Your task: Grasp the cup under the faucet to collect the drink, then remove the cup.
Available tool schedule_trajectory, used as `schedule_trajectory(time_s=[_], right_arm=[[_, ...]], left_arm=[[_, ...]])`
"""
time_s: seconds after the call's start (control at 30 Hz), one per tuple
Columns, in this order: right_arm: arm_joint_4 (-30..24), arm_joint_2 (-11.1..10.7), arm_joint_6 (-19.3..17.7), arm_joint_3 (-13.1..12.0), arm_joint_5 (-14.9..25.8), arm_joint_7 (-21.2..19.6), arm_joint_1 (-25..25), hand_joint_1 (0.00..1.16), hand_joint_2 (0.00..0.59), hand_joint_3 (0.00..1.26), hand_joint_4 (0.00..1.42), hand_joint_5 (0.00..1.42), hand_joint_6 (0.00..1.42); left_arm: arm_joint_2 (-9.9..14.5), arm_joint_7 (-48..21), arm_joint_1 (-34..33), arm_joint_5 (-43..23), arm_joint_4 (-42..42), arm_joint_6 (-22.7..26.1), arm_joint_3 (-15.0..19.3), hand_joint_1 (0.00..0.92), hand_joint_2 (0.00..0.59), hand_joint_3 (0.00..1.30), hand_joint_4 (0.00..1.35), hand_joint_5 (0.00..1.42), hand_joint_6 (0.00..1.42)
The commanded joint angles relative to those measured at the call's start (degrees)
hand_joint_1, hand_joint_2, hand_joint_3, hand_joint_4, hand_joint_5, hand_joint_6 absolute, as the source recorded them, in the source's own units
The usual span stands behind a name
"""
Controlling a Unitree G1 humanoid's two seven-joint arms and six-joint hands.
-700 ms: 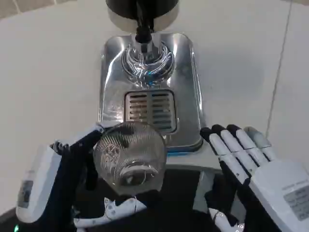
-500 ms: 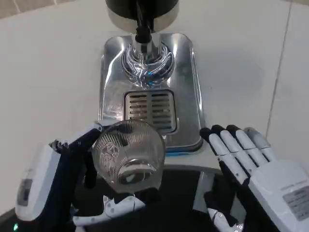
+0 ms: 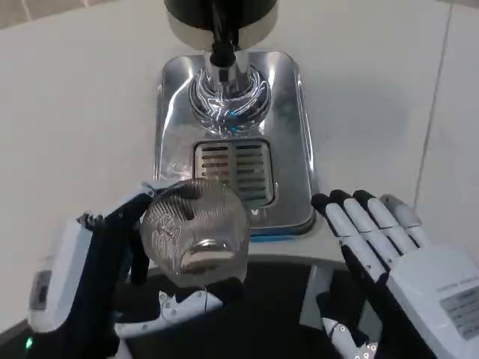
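Left hand [image 3: 90, 277] grips the cup [image 3: 196, 232], fingers wrapped around its side; the cup is tilted, held at the near edge of the dispenser tray [image 3: 292, 149], short of the drain grate [image 3: 233, 170] and faucet [image 3: 221, 52]. Can't tell what's in the clear ribbed cup. Right hand [image 3: 393, 262] holds nothing, fingers extended and slightly apart, beside the tray's near right corner.

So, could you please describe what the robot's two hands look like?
The left hand has a white back shell, black fingers and white finger segments at the bottom. The right hand has a white back with a small grey printed label and white fingers with black undersides and tips.
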Motion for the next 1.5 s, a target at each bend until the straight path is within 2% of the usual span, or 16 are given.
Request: schedule_trajectory(time_s=[0.03, 0.3, 0.77, 0.9, 1.3, 1.47, 1.5], right_arm=[[0.45, 0.73, 1.44, -0.02, -0.01, 0.22, -0.51, 0.3, 0.586, 0.0, 0.0, 0.0, 0.0], [-0.09, 1.27, 3.72, 0.13, -1.04, 0.67, -1.57, 0.31, 0.586, 0.0, 0.0, 0.0, 0.0], [-2.76, 2.43, 5.61, 0.11, -2.16, 2.08, 0.06, 0.33, 0.586, 0.0, 0.0, 0.0, 0.0], [-2.81, 2.37, 5.85, 0.14, -2.3, 2.14, 0.09, 0.33, 0.586, 0.0, 0.0, 0.0, 0.0], [-3.17, 2.58, 6.77, -1.02, -2.33, 1.84, 0.67, 0.35, 0.586, 0.0, 0.0, 0.0, 0.0], [-3.96, 2.61, 7.06, -1.49, -2.28, 2.28, 1.17, 0.35, 0.586, 0.0, 0.0, 0.0, 0.0], [-4.11, 2.68, 7.13, -1.46, -2.31, 2.42, 1.23, 0.35, 0.586, 0.0, 0.0, 0.0, 0.0]], left_arm=[[-1.5, 2.92, -3.99, 2.11, 3.33, 1.53, -0.61, 0.75, 0.053, 1.22, 1.22, 1.29, 1.42], [-2.46, 8.45, -16.05, 5.88, 14.73, 4.69, -2.21, 0.75, 0.054, 1.22, 1.22, 1.29, 1.42], [0.8, 15.81, -32.59, 7.5, 35.04, 6.66, -6.26, 0.751, 0.055, 1.22, 1.22, 1.29, 1.42], [1.45, 17.63, -36.05, 7.13, 39.58, 6.91, -7.45, 0.755, 0.056, 1.22, 1.22, 1.29, 1.42], [0.51, 20.42, -45.08, 5.53, 51.95, 7.52, -10.18, 0.759, 0.057, 1.22, 1.22, 1.29, 1.42], [0.14, 22.34, -47.06, 5.47, 55.36, 7.91, -11.41, 0.737, 0.068, 1.19, 1.14, 1.3, 1.42], [0.09, 22.75, -47.33, 5.42, 55.93, 8.04, -11.61, 0.718, 0.065, 1.14, 1.11, 1.29, 1.42]])
